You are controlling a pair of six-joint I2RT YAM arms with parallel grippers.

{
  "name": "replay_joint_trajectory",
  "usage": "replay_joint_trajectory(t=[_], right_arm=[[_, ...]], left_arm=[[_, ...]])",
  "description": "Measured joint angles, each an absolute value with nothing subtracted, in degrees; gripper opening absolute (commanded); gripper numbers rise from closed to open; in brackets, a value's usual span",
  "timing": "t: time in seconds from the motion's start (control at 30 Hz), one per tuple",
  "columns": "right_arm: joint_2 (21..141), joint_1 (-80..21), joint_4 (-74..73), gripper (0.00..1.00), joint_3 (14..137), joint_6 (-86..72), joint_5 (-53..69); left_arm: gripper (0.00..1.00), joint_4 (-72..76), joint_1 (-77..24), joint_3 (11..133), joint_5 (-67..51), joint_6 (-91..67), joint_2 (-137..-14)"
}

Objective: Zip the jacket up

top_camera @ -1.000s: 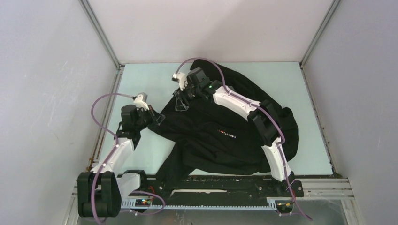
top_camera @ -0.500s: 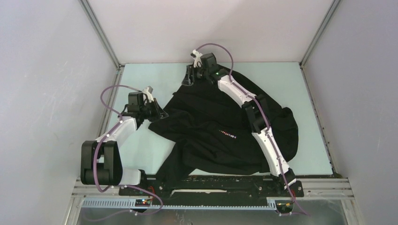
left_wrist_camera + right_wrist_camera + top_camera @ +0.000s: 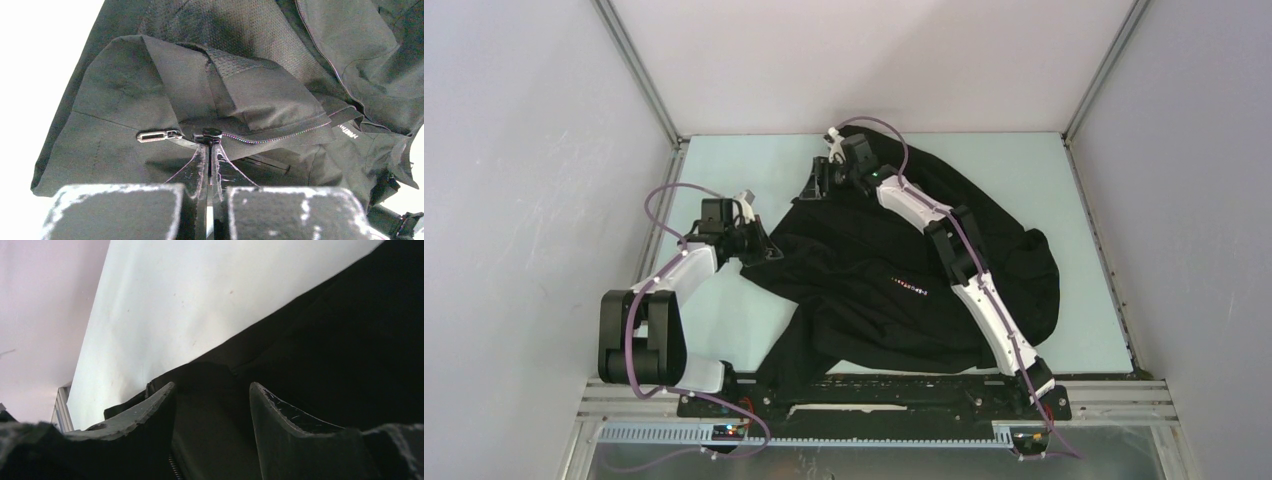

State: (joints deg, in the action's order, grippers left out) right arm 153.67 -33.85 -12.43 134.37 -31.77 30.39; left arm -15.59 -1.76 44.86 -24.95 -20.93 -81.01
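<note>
The black jacket (image 3: pixel 874 260) lies crumpled across the pale table, with its pale lettering (image 3: pixel 909 285) near the middle. My left gripper (image 3: pixel 764 250) is at the jacket's left corner. In the left wrist view it (image 3: pixel 210 147) is shut on the jacket right at the zipper slider (image 3: pixel 211 134). The metal pull tab (image 3: pixel 155 135) lies flat to the slider's left, and the zipper teeth (image 3: pixel 280 137) run off to the right. My right gripper (image 3: pixel 817 182) is at the jacket's far left edge. In the right wrist view it (image 3: pixel 210 385) is open, with black fabric (image 3: pixel 350 340) between and beyond its fingers.
The pale table (image 3: pixel 724 190) shows bare to the left of and behind the jacket. White enclosure walls with metal corner posts (image 3: pixel 639 75) stand on three sides. A black rail (image 3: pixel 874 390) runs along the near edge by the arm bases.
My right arm stretched out to the jacket's far edge, then drew slightly left and nearer. My left arm swung its gripper along the jacket's left corner, staying shut.
</note>
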Motion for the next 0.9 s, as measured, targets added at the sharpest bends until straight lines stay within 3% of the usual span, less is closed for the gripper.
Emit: replay_joint_trajectory(t=[0.17, 0.4, 0.57, 0.9], right_arm=[[153.7, -34.5, -10.1, 0.58, 133.1, -31.7, 32.0], [153.7, -34.7, -9.0, 0.49, 130.1, -31.7, 33.7], [153.7, -34.7, -7.4, 0.58, 129.1, -31.7, 35.5], [152.2, -35.5, -5.5, 0.65, 125.5, -28.8, 35.0]], left_arm=[[0.00, -16.3, -1.8, 44.9, -25.1, -20.5, -81.2], [0.00, -17.0, -1.8, 45.1, -25.5, -20.5, -81.8], [0.00, -17.0, -1.8, 45.1, -25.7, -20.5, -81.8], [0.00, -16.9, -1.8, 45.1, -25.7, -20.5, -81.8]])
